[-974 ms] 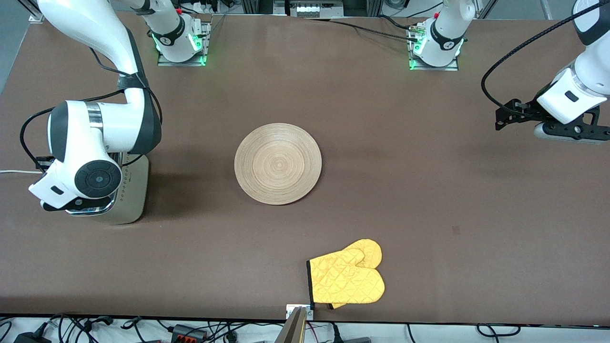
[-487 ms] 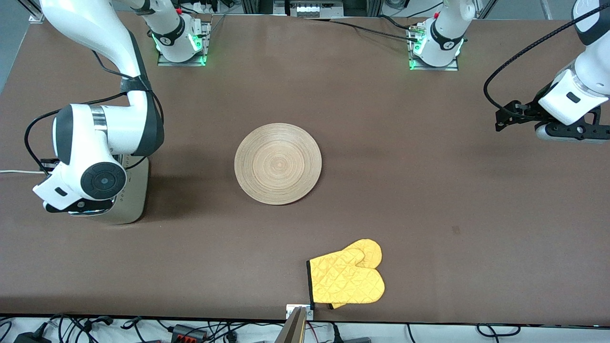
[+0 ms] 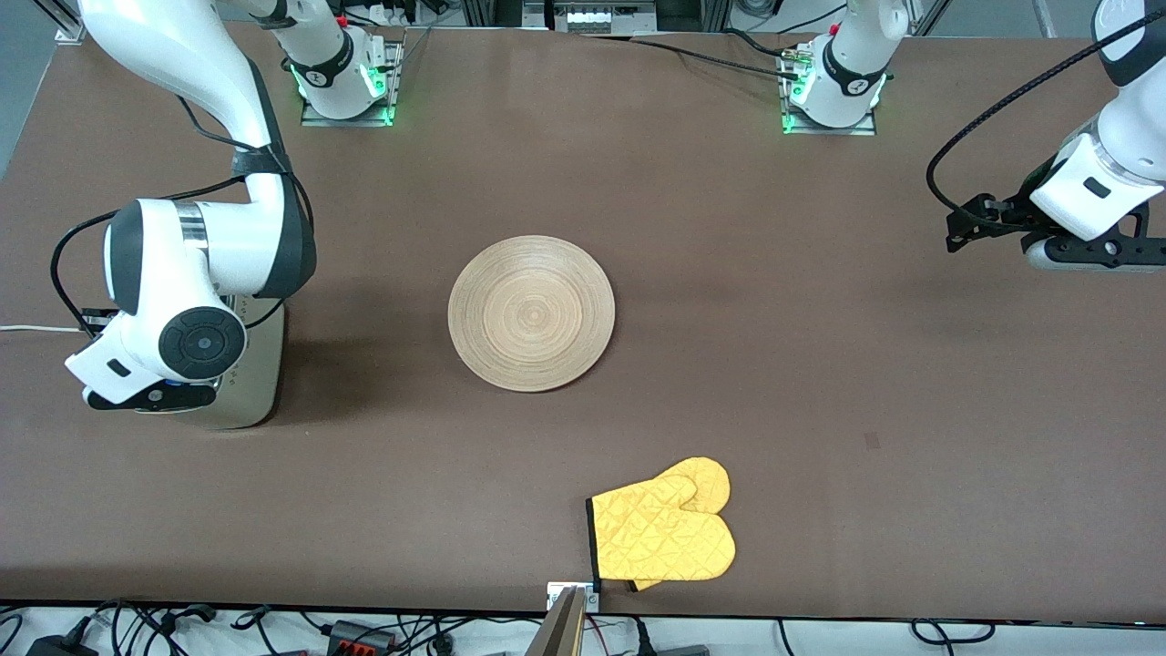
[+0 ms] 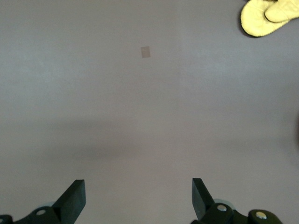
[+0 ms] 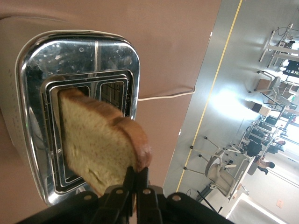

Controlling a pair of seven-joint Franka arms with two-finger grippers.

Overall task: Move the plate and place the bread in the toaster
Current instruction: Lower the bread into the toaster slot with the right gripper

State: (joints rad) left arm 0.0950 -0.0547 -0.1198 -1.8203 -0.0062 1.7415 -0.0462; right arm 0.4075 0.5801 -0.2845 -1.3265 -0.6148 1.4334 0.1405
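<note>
Bread [image 5: 100,147], hidden in the front view by the right arm's wrist, shows only in the right wrist view: a squarish pale slice with a dark crust, pinched at one edge by the right claw [image 5: 135,186] and hanging tilted over a slot of the toaster [image 5: 77,100], whose chrome top gleams. From the front only the toaster's [image 3: 250,387] brushed cream side shows, at the right arm's end of the counter [image 3: 729,273]. At mid-counter lies the round wooden plate [image 3: 531,313], ringed with fine concentric lines. Nearer the camera lies a quilted yellow oven mitt [image 3: 665,533]. The left arm waits, its left claw [image 4: 135,198] spread above bare counter.
</note>
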